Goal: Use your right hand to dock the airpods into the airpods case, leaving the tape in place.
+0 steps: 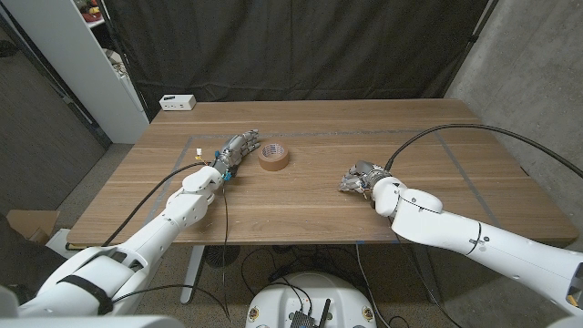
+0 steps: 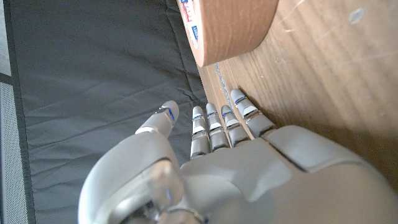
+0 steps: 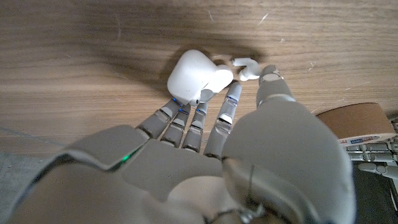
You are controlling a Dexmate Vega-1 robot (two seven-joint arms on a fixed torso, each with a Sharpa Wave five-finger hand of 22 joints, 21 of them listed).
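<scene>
While the right hand (image 1: 362, 178) sits on the near right part of the wooden table (image 1: 437, 155), its fingers (image 3: 225, 115) reach onto the glossy white rounded airpods case (image 3: 189, 77), lid open, fingertips touching it. One small white airpod (image 3: 247, 67) lies on the wood just beside the case — next to the thumb tip, not clamped by it. Farther back at mid-table stands the brown roll of packing tape (image 1: 273, 156). Just left of it the left hand (image 1: 235, 151) rests with fingers straight and together, holding nothing.
</scene>
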